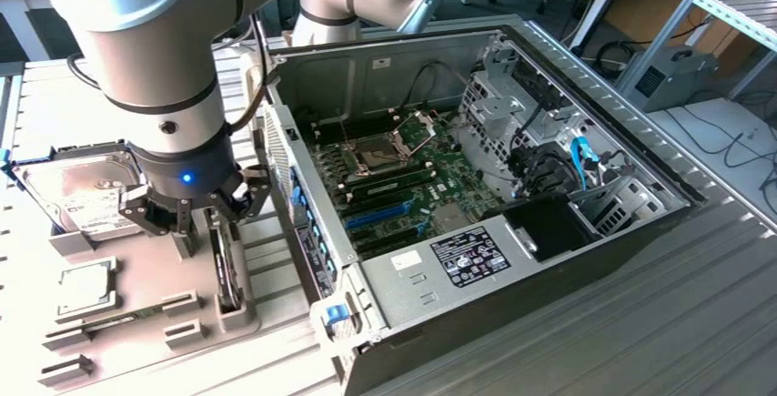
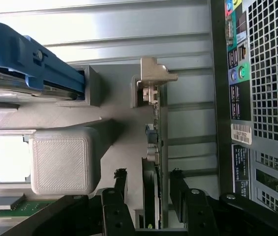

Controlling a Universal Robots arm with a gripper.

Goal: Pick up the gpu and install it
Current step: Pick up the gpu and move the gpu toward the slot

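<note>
While gpu [image 2: 151, 191] stands edgewise in fixture [image 2: 124, 147], spread pincer [image 2: 148, 173] straddles it.

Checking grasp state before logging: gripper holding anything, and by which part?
Nothing held. The gripper is open, fingers either side of the on-edge gpu, clear of it.

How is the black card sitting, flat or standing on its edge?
Standing on its edge. The gpu sits upright in the grey holder, thin edge up, the open gripper straddling it.
</note>
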